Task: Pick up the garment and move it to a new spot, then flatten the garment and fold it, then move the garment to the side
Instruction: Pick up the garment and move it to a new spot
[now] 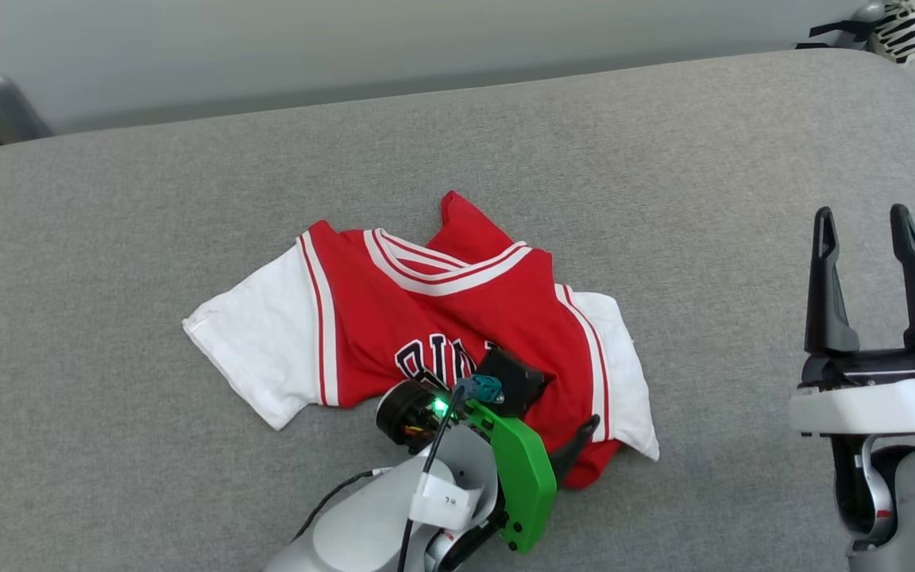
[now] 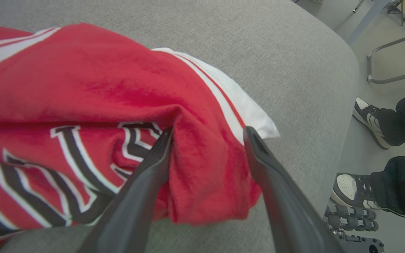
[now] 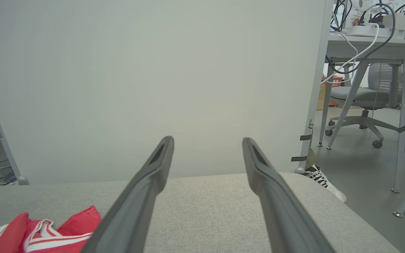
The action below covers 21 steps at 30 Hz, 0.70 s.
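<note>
1. Left gripper low over the near right part of the shirt, fingers spread wide.
2. Between those fingers, a raised fold of red cloth, bunched against the inner side of one finger; no clamp on it.
3. To the left of those fingers, the black white-edged letters across the red chest; just past the tip of the right-hand finger, a white sleeve with red striping.
4. Shirt crumpled and face up on the grey fabric counter, white sleeves out to both sides, striped collar on the side far from the left fingers, bottom part rucked up beneath them.
5. Right gripper over the counter, fingers wide apart, nothing between them, well apart from the shirt, which lies off to their left.
6. Ahead of the right fingers, a pale panel behind the counter, and a striped shoe on the floor near the counter's far right corner.
7. Off the counter's edge, to the right of the left fingers, two dark-trousered legs in black-and-white sneakers.
</note>
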### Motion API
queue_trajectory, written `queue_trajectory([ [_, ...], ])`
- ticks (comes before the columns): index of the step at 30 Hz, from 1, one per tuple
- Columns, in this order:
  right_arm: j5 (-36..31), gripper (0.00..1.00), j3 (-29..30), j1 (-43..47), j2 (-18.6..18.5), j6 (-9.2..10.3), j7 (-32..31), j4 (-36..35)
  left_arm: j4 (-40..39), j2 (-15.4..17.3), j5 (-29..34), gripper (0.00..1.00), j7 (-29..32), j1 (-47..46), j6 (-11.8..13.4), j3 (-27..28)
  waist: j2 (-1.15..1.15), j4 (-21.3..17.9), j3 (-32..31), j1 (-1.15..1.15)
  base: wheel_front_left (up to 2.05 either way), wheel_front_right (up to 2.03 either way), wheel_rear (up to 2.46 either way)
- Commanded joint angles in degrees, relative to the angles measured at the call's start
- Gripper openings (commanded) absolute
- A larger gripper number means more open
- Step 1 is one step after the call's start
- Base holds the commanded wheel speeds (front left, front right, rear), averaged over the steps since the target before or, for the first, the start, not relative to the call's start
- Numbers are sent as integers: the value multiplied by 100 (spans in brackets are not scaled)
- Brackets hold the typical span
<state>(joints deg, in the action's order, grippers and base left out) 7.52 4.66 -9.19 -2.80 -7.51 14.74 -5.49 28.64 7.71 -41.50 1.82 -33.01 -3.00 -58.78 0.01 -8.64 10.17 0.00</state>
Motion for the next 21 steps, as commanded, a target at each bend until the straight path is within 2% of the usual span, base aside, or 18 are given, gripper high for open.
queue_trajectory([
  [1, 26, 100, -39, 120, -8, 2, 26, 44, 65, -35, 21, 100, -132, 51, -41, 38, -1, 18, -58, 0, 0, 0, 0],
  [6, -22, 100, -96, 244, -8, 2, 26, 130, 179, -24, -13, 100, -605, -45, -62, 246, -1, 231, -273, 0, 0, 0, 0],
  [11, -96, 100, -110, 398, -8, 2, 26, 239, 49, 181, -80, 100, -1009, -122, -21, 543, -1, 543, -565, 0, 0, 0, 0],
  [17, -122, 100, -135, 622, -8, 2, 26, 389, -261, 786, -109, 100, -1507, 91, 353, 1123, -1, 825, -817, 0, 0, 0, 0],
  [21, -107, 100, -116, 745, -8, 2, 26, 432, -589, 1218, -71, 100, -1665, 631, 598, 1664, -1, 928, -891, 0, 0, 0, 0],
])
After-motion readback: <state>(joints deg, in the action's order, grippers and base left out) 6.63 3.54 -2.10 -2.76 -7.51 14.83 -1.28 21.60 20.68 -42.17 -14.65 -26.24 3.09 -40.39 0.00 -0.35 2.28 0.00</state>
